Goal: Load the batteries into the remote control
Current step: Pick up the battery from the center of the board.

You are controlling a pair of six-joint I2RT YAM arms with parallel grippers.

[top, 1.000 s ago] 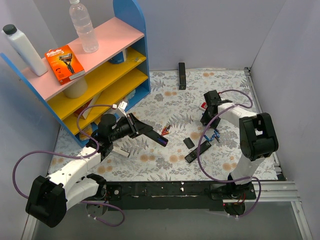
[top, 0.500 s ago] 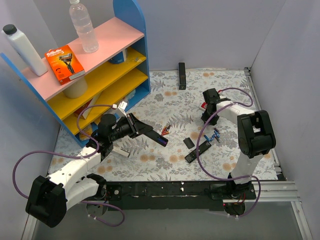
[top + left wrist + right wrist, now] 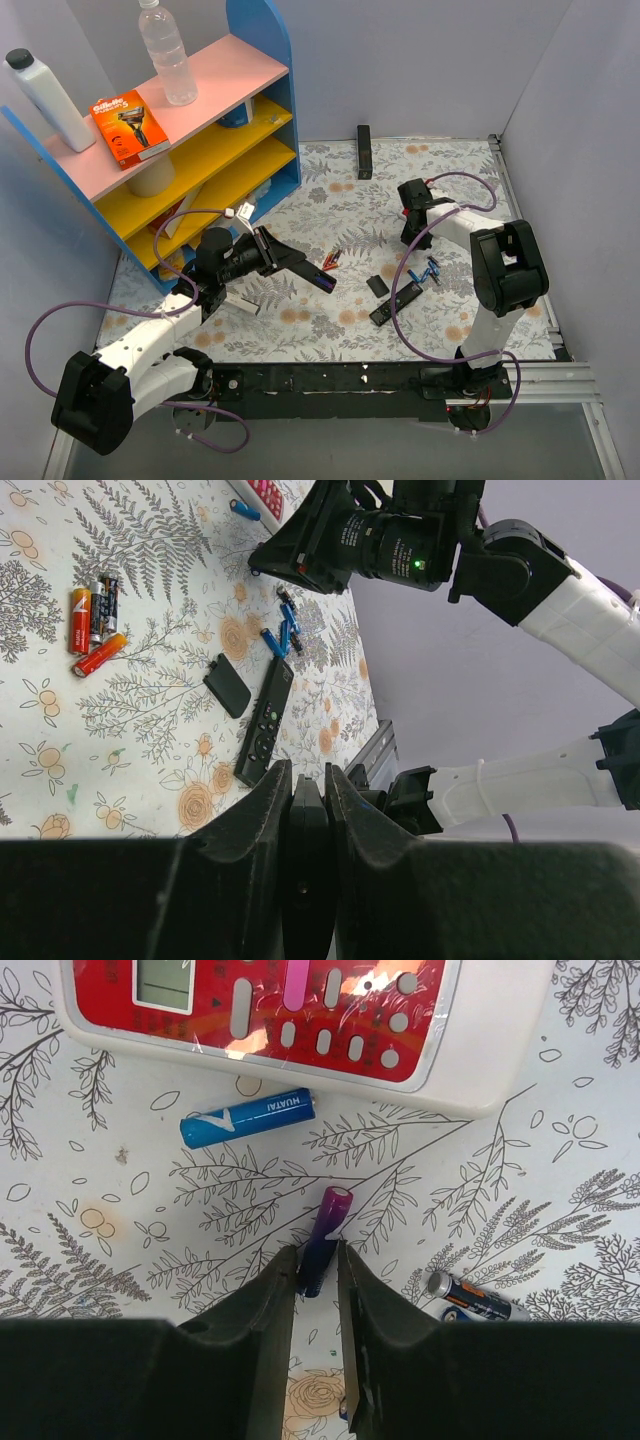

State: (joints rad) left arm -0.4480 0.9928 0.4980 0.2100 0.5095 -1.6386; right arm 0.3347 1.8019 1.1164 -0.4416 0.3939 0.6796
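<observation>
In the right wrist view we take the red-and-white remote [image 3: 300, 1010] as our landmark. Just beside its long edge a blue battery [image 3: 247, 1118] lies on the flowered mat [image 3: 560, 1160]. A little further from it lies a violet-blue battery [image 3: 327, 1222], with one end pointing toward it. The right gripper [image 3: 314, 1257] has its fingers a little apart, one on each side of the other end of this battery. The battery does not look pinched yet.

In the left wrist view the left gripper [image 3: 307, 773] is clamped on a slim black remote [image 3: 307, 880], which we take for the one to load. More blue batteries [image 3: 282, 635], a second black remote [image 3: 266, 723] and a small black cover [image 3: 228, 685] lie on the mat, nearer to the arm bases than the landmark.

The top view shows the held remote in the air, well apart from the landmark, to its left.

We think the fingers reach only the end of the battery, so it may swing. It would be better to close gently with the battery centred, then lift it straight up. It should stay level on the way, and its poles must be checked against the compartment, which we cannot see.
</observation>
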